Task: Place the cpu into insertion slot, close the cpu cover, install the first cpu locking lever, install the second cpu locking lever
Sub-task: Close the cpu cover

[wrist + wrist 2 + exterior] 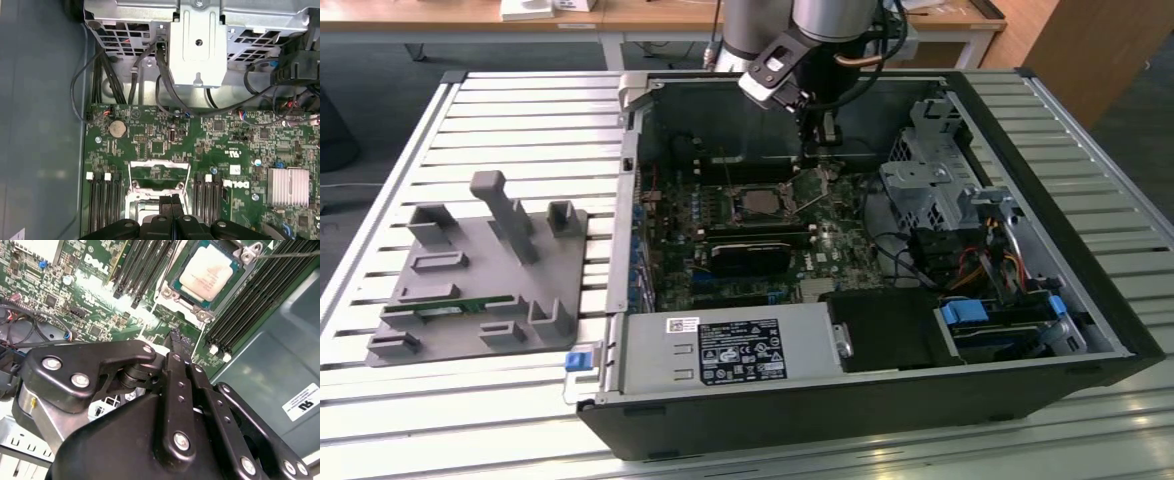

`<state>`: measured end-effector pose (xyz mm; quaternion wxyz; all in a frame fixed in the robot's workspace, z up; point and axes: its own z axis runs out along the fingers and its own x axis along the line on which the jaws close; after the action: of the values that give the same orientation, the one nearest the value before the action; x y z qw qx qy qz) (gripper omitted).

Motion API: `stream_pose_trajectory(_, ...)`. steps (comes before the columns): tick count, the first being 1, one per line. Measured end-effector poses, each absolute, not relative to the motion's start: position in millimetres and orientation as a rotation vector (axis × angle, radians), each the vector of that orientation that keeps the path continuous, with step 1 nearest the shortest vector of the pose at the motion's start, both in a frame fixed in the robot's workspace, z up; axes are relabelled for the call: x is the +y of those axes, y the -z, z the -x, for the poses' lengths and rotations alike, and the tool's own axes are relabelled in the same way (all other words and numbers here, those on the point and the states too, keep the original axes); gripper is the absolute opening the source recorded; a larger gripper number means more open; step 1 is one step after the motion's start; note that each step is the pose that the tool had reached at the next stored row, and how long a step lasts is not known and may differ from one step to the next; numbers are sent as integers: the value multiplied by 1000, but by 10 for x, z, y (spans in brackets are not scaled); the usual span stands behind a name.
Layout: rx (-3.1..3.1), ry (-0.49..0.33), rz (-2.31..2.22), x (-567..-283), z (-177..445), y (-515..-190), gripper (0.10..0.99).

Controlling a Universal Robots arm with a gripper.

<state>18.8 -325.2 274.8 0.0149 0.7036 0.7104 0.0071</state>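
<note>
The cpu [207, 272], a small square chip with a pale metal top, lies flat in the insertion slot [757, 203] on the green motherboard. The cpu cover [160, 164], a thin silvery frame, stands raised off the socket, and green board shows through its open centre. My gripper [171, 202] is shut, its black fingers [176, 347] pressed together with the tips right by the raised cover's edge. Whether the tips touch the cover is hidden. A thin wire locking lever [285, 254] sticks out loose beside the socket, and also shows in the exterior view as a slanted lever [817, 200].
The open computer case [1067, 250] walls in the board. A drive cage [927, 190] with cables stands on the exterior view's right and a power supply [720, 350] sits at the front. A long black card [754, 255] lies near the socket. A grey fixture [480, 270] sits outside the case.
</note>
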Motion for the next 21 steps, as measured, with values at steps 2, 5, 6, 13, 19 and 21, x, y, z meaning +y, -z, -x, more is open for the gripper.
stream_pose_trajectory(2,2211,-22,-2190,-3237,-206,-2731,106)
stream_pose_trajectory(5,2211,-22,-2189,-3206,-236,-2714,106)
stream_pose_trajectory(6,2211,-22,-2189,-3194,-247,-2709,106)
stream_pose_trajectory(13,2211,-22,-2189,-3170,-313,-2686,106)
stream_pose_trajectory(19,2211,-21,-2189,-3161,-365,-2655,106)
stream_pose_trajectory(21,2211,-21,-2189,-3160,-386,-2638,106)
